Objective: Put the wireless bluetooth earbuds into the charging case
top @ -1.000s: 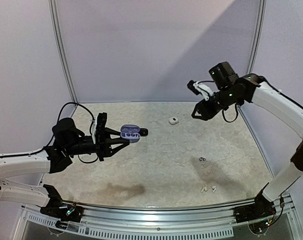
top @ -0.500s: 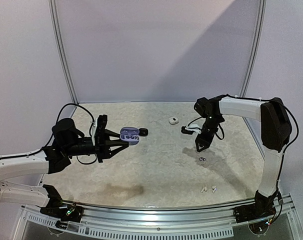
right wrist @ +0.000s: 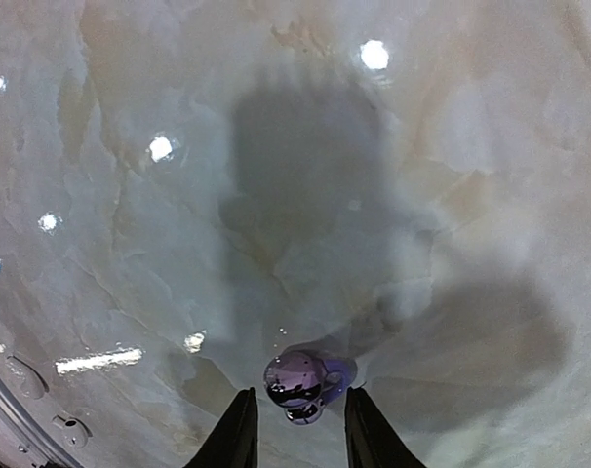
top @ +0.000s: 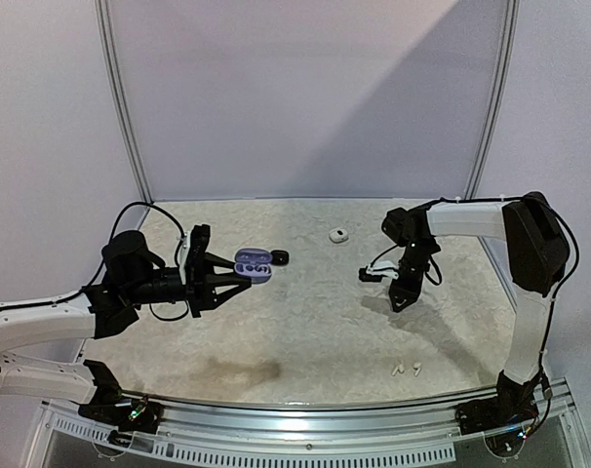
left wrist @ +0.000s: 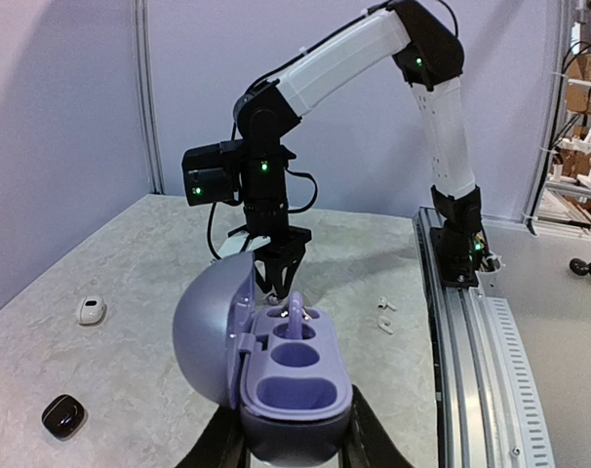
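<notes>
My left gripper point(top: 239, 273) is shut on the open purple charging case point(top: 254, 264) and holds it above the table. In the left wrist view the case point(left wrist: 297, 382) sits between my fingers, lid point(left wrist: 210, 336) swung left, wells facing up. My right gripper point(top: 399, 298) points down at the table. In the right wrist view it point(right wrist: 299, 398) is open, with its tips either side of the dark purplish earbuds point(right wrist: 297, 378), which lie close together on the table. The white stemmed pair point(top: 406, 370) lies near the front edge and also shows in the left wrist view point(left wrist: 383, 317). The black pair is not seen on the table.
A small white case point(top: 339, 235) and a small black case point(top: 279, 257) lie on the far part of the table. A metal rail point(top: 305, 409) runs along the near edge. Two small black round things point(left wrist: 588, 268) lie beyond the rail.
My right arm has swung down from high at the back to the table, over the spot where the purplish earbuds lay. The left arm and case have barely moved.
</notes>
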Tool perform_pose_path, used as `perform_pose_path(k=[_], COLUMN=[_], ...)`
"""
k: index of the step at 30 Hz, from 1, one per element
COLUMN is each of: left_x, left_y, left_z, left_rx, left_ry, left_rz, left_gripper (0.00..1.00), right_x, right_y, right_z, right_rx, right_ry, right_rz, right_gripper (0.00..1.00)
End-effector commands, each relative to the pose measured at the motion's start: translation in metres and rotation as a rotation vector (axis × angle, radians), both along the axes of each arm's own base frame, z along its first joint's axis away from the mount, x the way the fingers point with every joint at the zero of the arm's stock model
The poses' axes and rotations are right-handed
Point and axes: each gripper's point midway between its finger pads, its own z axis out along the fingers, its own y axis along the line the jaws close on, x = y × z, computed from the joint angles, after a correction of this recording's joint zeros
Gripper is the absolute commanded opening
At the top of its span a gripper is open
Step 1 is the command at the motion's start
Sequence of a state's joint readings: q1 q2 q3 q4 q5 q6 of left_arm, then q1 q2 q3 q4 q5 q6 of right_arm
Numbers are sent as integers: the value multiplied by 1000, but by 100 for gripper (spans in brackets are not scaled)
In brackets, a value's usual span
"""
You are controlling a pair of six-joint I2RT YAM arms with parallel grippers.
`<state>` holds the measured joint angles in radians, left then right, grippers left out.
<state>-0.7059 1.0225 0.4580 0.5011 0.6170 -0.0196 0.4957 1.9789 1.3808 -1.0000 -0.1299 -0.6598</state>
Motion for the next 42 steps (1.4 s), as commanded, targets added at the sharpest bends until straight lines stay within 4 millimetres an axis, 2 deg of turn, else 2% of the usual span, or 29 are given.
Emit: perform_pose_path(k=[1, 4, 7, 10, 13, 16, 21, 35, 42], left_x=[1, 1, 1, 1, 1, 1, 2, 0, -1], left_y=[-1, -1, -1, -1, -2, -2, -1, -2, -2], left_z=[1, 1, 0, -1, 0, -1, -2, -5, -6], left_rx=[6, 9, 10, 12, 10, 14, 24, 36, 44], left_ry=[-11, -10, -10, -7, -9, -5, -19, -34, -35], left_rz=[-3, -6, -9, -10, -10, -8, -8, -22, -23], left_gripper=[0, 0, 0, 0, 0, 0, 0, 0, 0], right_x=[1, 1, 12, 29, 34, 30, 22, 4, -10], right_y=[9, 11, 7, -3, -8, -9, -9, -6, -3], right_z=[8, 17, 29, 32, 21, 8, -1, -16, -12], right_rx=[68, 98, 133, 138, 97, 90, 88, 69, 82], right_ry=[30, 36, 20, -10, -17, 15, 40, 83, 108], right_rz=[-10, -4, -38, -108, -132, -137, -129, -104, -107], right_gripper=[32, 35, 37, 30, 22, 21, 22, 22, 22])
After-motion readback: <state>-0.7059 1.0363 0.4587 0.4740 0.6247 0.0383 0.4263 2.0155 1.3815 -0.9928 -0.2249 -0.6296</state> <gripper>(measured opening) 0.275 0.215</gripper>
